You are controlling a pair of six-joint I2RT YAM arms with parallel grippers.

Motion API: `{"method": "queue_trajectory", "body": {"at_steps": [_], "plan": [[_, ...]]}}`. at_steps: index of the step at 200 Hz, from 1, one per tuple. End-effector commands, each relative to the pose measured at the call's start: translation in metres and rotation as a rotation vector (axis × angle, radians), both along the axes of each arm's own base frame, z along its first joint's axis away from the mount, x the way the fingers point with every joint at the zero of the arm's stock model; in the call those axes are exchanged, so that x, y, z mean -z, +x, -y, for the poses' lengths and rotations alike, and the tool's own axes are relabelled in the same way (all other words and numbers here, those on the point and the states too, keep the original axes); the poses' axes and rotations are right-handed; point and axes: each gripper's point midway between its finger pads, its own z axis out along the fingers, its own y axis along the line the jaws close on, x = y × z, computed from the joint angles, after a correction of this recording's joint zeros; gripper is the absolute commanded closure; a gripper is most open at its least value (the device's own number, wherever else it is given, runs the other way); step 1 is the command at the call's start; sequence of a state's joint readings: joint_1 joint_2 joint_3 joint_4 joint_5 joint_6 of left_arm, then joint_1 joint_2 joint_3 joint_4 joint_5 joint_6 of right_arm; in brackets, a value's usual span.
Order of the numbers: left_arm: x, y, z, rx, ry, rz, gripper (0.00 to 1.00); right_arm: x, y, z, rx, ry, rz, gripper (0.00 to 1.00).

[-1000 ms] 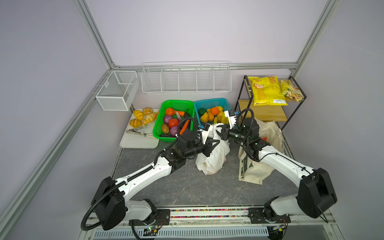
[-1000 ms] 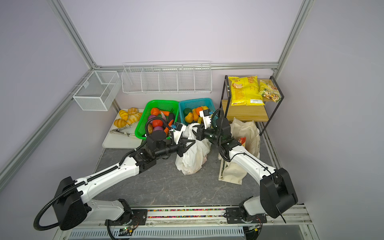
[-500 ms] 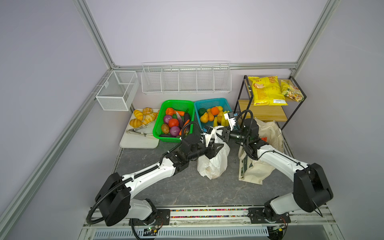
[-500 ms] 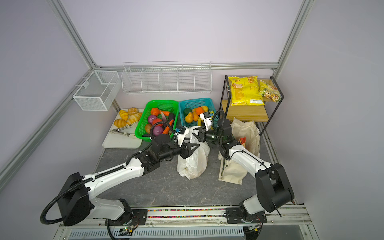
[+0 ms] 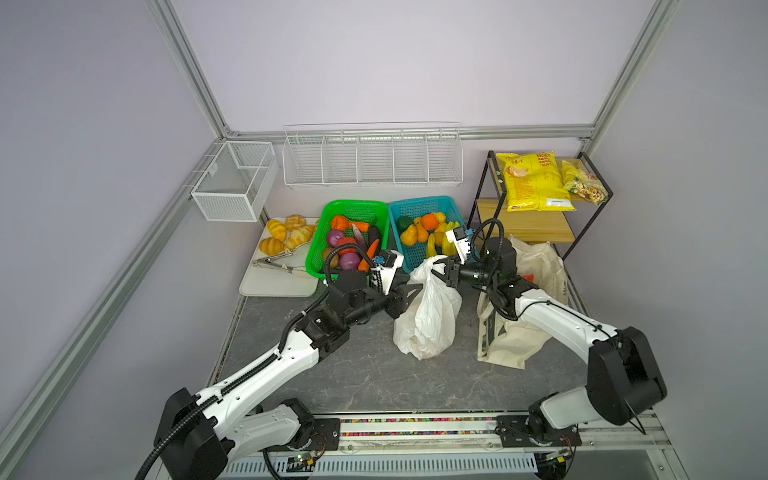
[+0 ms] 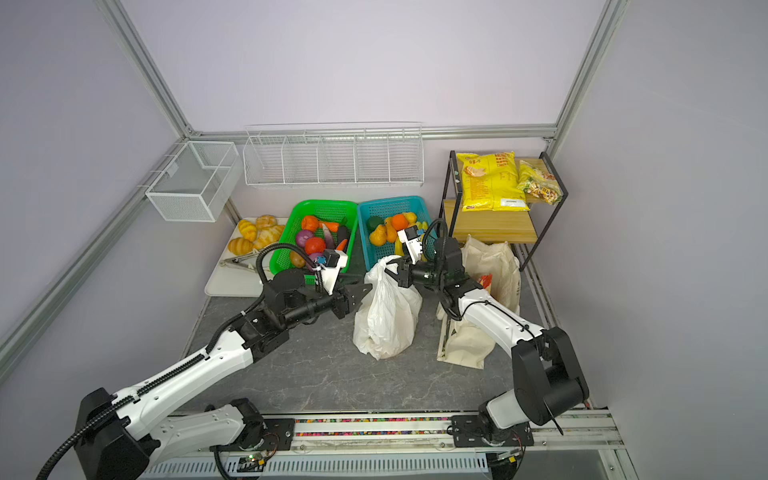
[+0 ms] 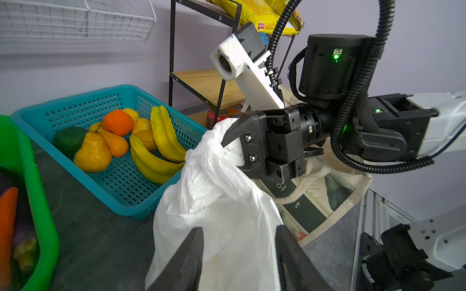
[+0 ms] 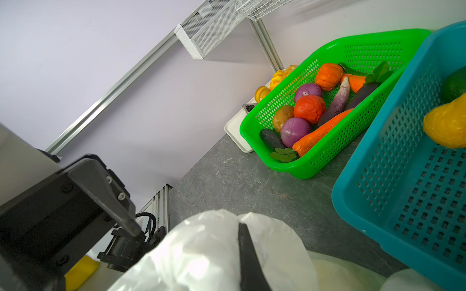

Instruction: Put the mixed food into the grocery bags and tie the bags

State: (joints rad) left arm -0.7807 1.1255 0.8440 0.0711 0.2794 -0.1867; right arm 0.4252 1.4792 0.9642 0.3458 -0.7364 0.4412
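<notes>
Tying the white plastic bag (image 5: 428, 324) is the step in hand, as far as you can judge. It stands bulging in the middle of the surface (image 5: 365, 374), between the two arms, with no loose packets lying around it. The film hides what is inside.

The right fingers (image 5: 441, 273) are closed all the way, pinching the gathered top of the bag and holding it up. The left wrist view shows the plastic bunched right at their tips.

The left fingers (image 5: 409, 291) stand part open against the side of the bag that faces the left arm, near the pinch but lower on the bag. In the left wrist view the bag's side sits in the gap between the two tips with no squeeze visible, so nothing is held there.

The canvas tote (image 5: 505, 347) slumps just beside the bag, under the right arm. Its top is slack, a red packet (image 6: 484, 283) shows in it, and its handles are not tied. The blue basket (image 5: 419, 200) behind the bag has toy fruit (image 7: 118, 123) in it, and you can't tell whether any of that is meant to go in.

Next move, by my read:
- Bring the left fingers up to the free handle or loose neck opposite the right pinch, and close on it.
- Cross the two ends.
- Grab thin film only, not the contents, and make sure the right pinch holds while you pull.
- Do the tote after that.
</notes>
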Motion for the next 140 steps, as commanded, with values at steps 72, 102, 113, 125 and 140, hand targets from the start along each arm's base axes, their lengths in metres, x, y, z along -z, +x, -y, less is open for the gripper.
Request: {"method": "queue_trajectory", "body": {"at_steps": [72, 102, 113, 125, 140], "plan": [[0.022, 0.006, 0.059, 0.079, -0.053, -0.068, 0.87, -0.035, -0.005, 0.001, 0.084, 0.152, -0.072, 0.93], [0.022, 0.024, 0.059, -0.007, -0.092, -0.049, 0.85, -0.035, -0.009, -0.001, 0.067, 0.196, -0.118, 0.93], [0.023, 0.03, 0.059, -0.03, -0.1, -0.039, 0.83, -0.036, -0.01, -0.002, 0.056, 0.207, -0.124, 0.93], [0.028, 0.036, 0.057, -0.05, -0.094, -0.039, 0.82, -0.031, -0.013, -0.002, 0.042, 0.21, -0.132, 0.93], [0.037, 0.042, 0.052, -0.069, -0.101, -0.046, 0.79, -0.029, -0.017, -0.001, 0.029, 0.215, -0.13, 0.93]]}}
